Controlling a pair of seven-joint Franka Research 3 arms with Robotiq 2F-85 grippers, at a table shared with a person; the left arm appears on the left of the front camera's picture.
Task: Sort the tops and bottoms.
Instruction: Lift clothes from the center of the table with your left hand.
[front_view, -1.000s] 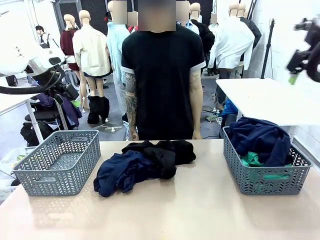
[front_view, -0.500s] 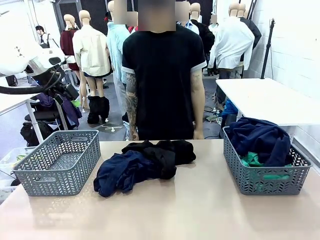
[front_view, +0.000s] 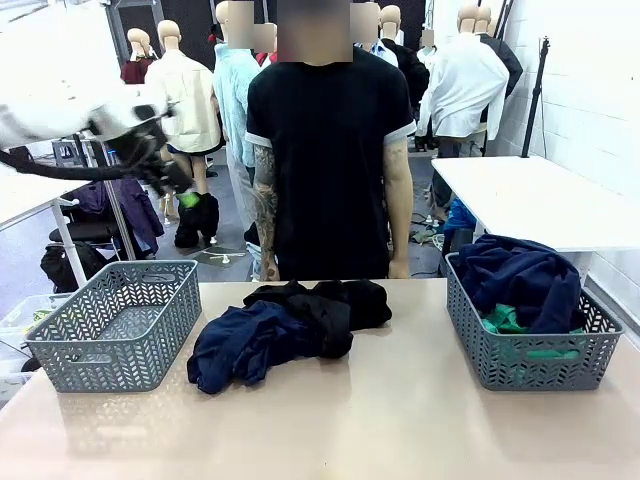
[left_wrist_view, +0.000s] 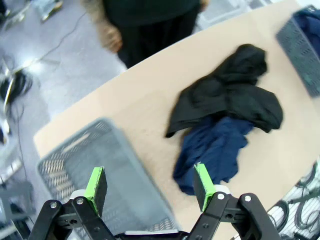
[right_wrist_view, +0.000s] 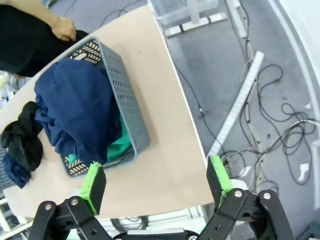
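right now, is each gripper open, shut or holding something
left gripper: open, holding nothing, above the grey plastic lattice basket
right gripper: open, holding nothing, high above the tan table edge

No text, label, brand, number or sign can be read in any of the views. The dark markings on the person's forearm (front_view: 262, 205) are too small and soft to make out in the front view; they look more like a pattern than lettering, though that cannot be told for certain.
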